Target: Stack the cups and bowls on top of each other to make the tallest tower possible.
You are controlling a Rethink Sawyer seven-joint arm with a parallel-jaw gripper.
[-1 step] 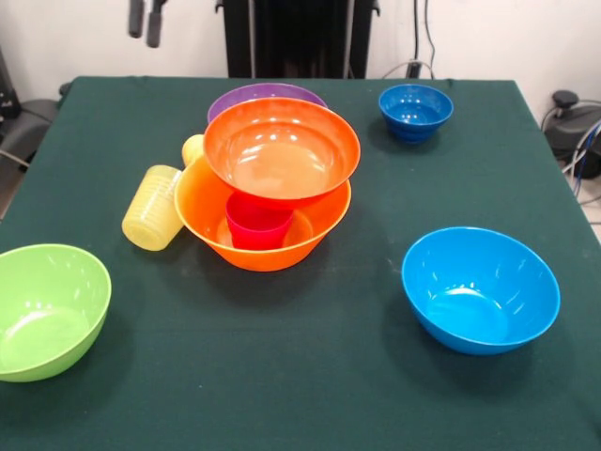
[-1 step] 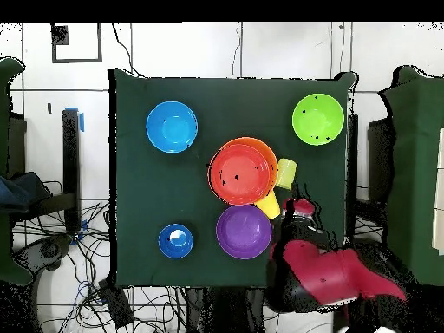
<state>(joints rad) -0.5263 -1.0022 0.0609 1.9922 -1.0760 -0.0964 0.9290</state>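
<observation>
Fingers (image 1: 146, 21) hanging apart at top edge, gripping nothing, touching nothing | red-orange bowl (image 1: 282, 150) tilted on red cup (image 1: 257, 222) inside big orange bowl (image 1: 211, 221) | purple bowl (image 1: 265, 94) behind | yellow cup (image 1: 153, 207) lying beside stack
</observation>
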